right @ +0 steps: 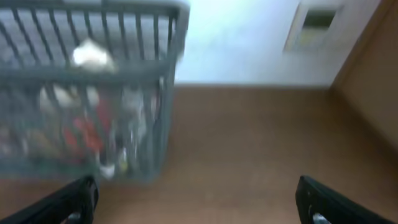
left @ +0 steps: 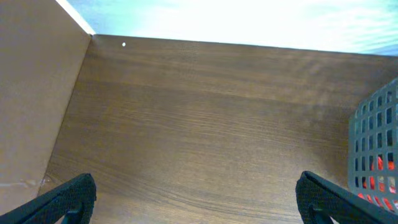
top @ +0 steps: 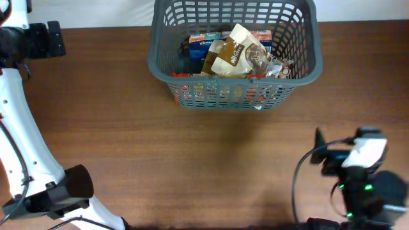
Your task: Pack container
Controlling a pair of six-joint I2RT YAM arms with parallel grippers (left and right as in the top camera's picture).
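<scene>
The dark grey slotted container [top: 300, 75] stands at the far middle of the table, holding several grocery packets, with a brown-and-white bag [top: 235, 54] on top. It shows blurred in the right wrist view [right: 93, 74] and at the right edge of the left wrist view [left: 376, 149]. My right gripper [top: 317, 148] is at the near right, open and empty [right: 199, 208], well short of the container. My left gripper [left: 196, 199] is open and empty over bare wood; in the overhead view its black fingers show at the far left.
The brown wooden table [top: 192, 166] spreads in front of the container. The left arm's white links and black base [top: 64, 191] occupy the near left corner. A white wall lies beyond the table's far edge [left: 249, 22].
</scene>
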